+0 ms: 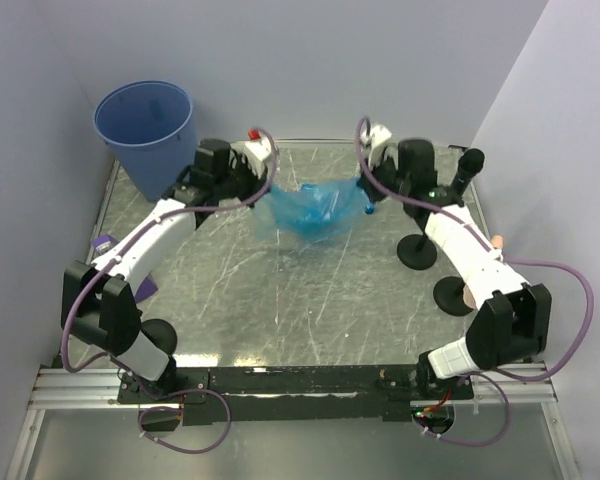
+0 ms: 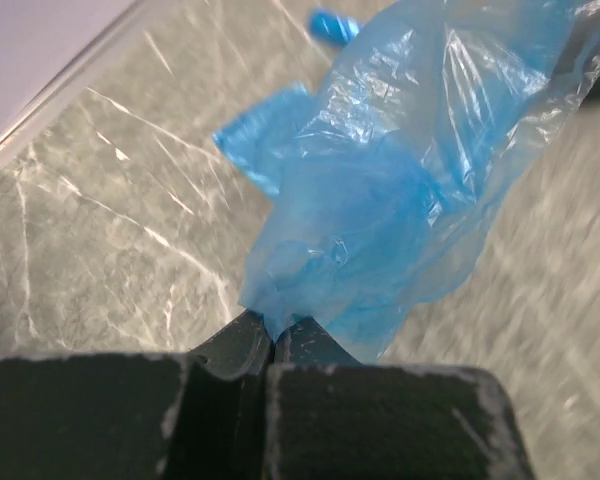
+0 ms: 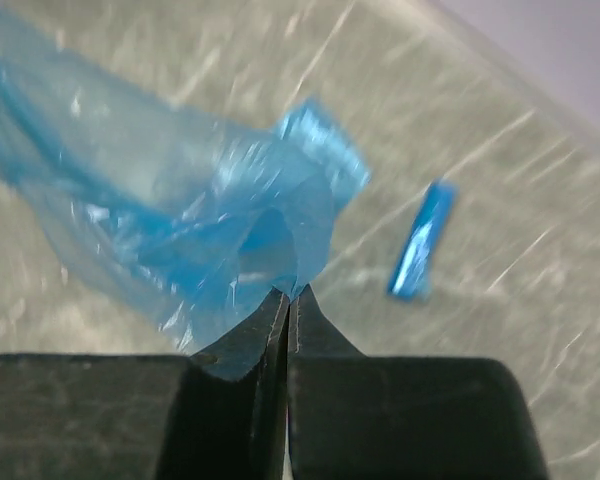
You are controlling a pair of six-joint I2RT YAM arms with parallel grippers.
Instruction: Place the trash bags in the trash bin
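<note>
A thin bright blue trash bag [image 1: 315, 210] hangs stretched between my two grippers above the far middle of the table. My left gripper [image 1: 268, 190] is shut on its left edge; in the left wrist view the film [image 2: 400, 180] bunches out of the closed jaws [image 2: 273, 330]. My right gripper [image 1: 365, 190] is shut on its right edge, with the film [image 3: 180, 230] pinched at the tips [image 3: 290, 295]. A small rolled blue bag [image 3: 420, 240] lies on the table beyond; it also shows in the left wrist view [image 2: 332, 25]. The blue trash bin [image 1: 147, 135] stands at the far left corner.
Two black round-based stands [image 1: 418, 250] [image 1: 453, 295] sit on the right side by the right arm. White walls close in the back and both sides. A purple item [image 1: 102, 243] lies at the table's left edge.
</note>
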